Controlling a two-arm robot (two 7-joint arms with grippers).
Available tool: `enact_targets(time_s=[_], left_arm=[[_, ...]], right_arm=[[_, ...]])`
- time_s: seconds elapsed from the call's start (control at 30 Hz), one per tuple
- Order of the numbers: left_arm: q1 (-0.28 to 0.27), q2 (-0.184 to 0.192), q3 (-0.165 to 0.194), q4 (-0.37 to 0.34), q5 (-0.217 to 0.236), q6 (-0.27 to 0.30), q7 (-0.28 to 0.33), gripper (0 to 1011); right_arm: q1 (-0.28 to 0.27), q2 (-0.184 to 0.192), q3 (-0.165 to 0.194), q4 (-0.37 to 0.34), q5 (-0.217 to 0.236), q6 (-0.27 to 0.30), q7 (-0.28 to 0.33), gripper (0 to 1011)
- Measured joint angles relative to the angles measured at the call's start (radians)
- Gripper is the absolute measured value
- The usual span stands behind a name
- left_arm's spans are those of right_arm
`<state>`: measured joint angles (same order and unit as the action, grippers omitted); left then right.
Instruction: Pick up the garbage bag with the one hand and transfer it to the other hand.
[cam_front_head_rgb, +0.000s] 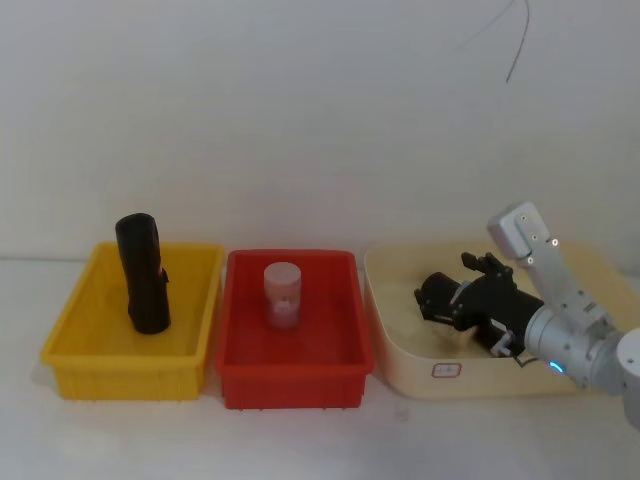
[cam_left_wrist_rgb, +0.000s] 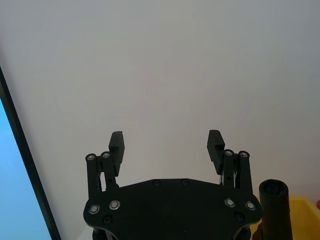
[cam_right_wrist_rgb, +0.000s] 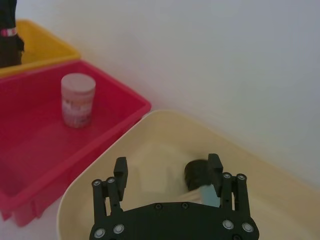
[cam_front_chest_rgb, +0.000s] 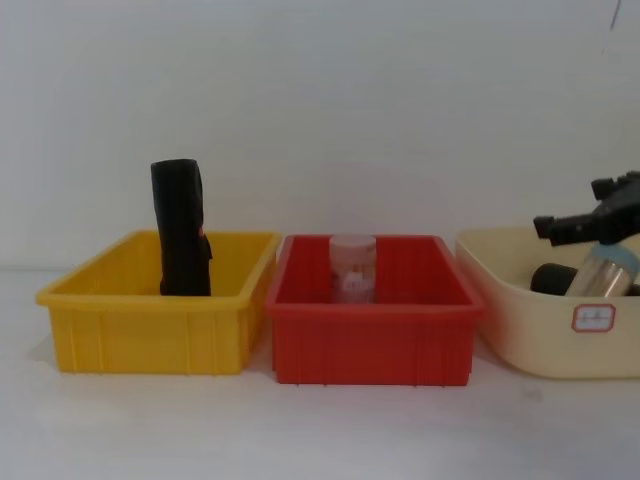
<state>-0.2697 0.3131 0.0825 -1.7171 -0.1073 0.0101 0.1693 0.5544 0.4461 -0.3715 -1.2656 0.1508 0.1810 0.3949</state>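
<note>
The garbage bag (cam_front_head_rgb: 143, 275) is a black roll standing upright at the back of the yellow bin (cam_front_head_rgb: 75, 335), with a small red mark on its side (cam_front_chest_rgb: 182, 230). My left gripper (cam_left_wrist_rgb: 166, 142) is open and holds nothing; it faces the white wall, and the roll's top (cam_left_wrist_rgb: 273, 200) shows just beside it. Over on the right, my right gripper (cam_front_head_rgb: 440, 300) hangs open inside the cream tub (cam_front_head_rgb: 400, 345), well away from the roll. In the right wrist view its fingers (cam_right_wrist_rgb: 120, 172) are spread, with nothing between them.
A red bin (cam_front_head_rgb: 290, 375) stands in the middle with a translucent jar (cam_front_head_rgb: 283, 293) inside. In the cream tub lies a clear jar with a light blue lid, close to one right finger. The three containers stand side by side against the white wall.
</note>
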Motion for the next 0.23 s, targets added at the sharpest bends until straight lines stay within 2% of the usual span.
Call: enact_targets(time_s=[0.07, 0.23], left_arm=[[0.000, 0.000, 0.000, 0.000, 0.000, 0.000, 0.000, 1000], [0.000, 0.000, 0.000, 0.000, 0.000, 0.000, 0.000, 1000]], right_arm=[[-0.006, 0.002, -0.002, -0.004, -0.002, 0.003, 0.003, 1001], [-0.023, 0.008, -0.006, -0.014, -0.007, 0.010, 0.011, 1001]])
